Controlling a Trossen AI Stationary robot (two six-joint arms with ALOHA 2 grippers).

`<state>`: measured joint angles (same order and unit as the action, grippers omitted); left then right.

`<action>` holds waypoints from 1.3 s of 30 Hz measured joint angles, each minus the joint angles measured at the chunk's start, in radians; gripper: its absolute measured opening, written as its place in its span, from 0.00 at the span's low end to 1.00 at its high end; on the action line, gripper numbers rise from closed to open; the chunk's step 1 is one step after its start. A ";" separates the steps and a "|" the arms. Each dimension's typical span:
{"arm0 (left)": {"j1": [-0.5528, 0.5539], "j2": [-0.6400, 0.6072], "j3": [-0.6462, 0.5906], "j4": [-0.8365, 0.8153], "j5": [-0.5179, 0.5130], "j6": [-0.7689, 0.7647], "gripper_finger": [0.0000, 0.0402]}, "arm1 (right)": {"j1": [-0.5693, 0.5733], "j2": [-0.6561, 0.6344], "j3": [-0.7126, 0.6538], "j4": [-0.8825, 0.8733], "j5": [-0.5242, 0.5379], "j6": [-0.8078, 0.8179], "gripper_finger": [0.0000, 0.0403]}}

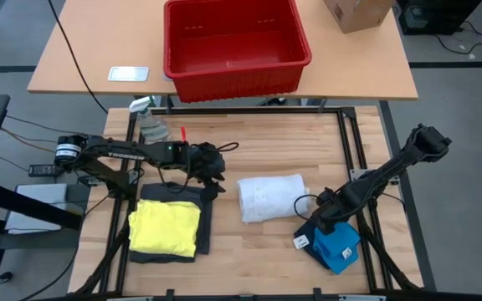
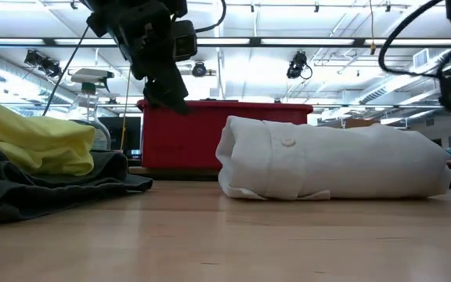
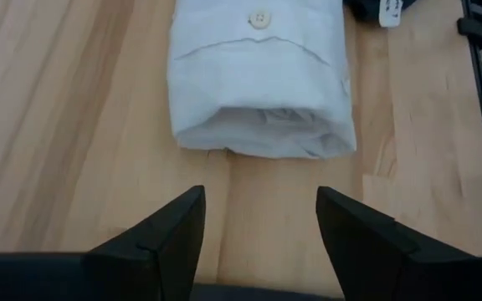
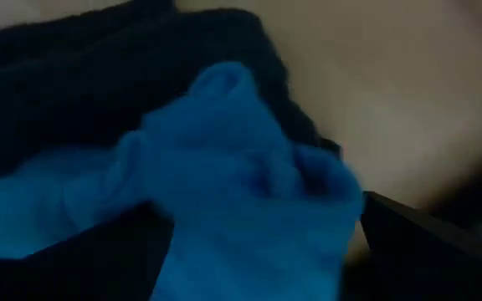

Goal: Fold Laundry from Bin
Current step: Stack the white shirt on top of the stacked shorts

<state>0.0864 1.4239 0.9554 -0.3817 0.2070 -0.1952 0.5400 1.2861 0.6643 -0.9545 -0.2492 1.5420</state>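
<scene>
A large red plastic bin (image 1: 236,46) with ribbed sides and a thick rim stands on the far table, showing no laundry inside. On the near wooden tabletop lie five garments. A bright yellow garment (image 1: 166,227), folded flat, rests on top of a folded dark grey garment (image 1: 205,219) near the left edge. A white garment (image 1: 271,197) with a small button, folded into a thick roll, lies at the middle of the tabletop. A blue garment, bunched up, sits on top of a dark navy garment near the front right corner.
</scene>
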 joint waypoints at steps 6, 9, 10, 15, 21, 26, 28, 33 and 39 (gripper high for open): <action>0.004 0.000 0.000 0.003 0.000 -0.033 0.58 | -0.013 -0.003 -0.182 0.394 -0.014 0.072 0.97; 0.013 0.001 0.000 0.010 -0.003 -0.052 0.58 | -0.015 -0.008 -0.213 0.444 -0.031 0.109 0.97; 0.018 0.001 0.000 0.017 -0.003 -0.057 0.58 | -0.015 -0.008 -0.210 0.431 -0.025 0.109 0.97; 0.058 0.003 0.000 0.078 -0.028 -0.090 0.58 | -0.013 -0.010 -0.203 0.409 -0.011 0.079 0.83; 0.120 0.023 0.001 0.165 -0.030 -0.157 0.58 | 0.005 -0.008 -0.207 0.467 0.019 0.050 0.56; 0.150 0.041 0.002 0.195 -0.031 -0.202 0.58 | 0.019 -0.006 -0.209 0.532 0.031 0.036 0.33; 0.157 0.046 0.001 0.189 -0.030 -0.211 0.58 | 0.022 -0.005 -0.210 0.558 0.033 0.034 0.24; 0.160 0.049 0.001 0.193 -0.032 -0.221 0.58 | 0.022 -0.005 -0.210 0.588 0.039 0.034 0.13; 0.159 0.049 0.001 0.196 -0.049 -0.244 0.58 | 0.022 -0.003 -0.189 0.581 0.054 0.006 0.13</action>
<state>0.2459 1.4727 0.9565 -0.1857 0.1584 -0.4394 0.5625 1.2836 0.4756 -0.3731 -0.1950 1.5479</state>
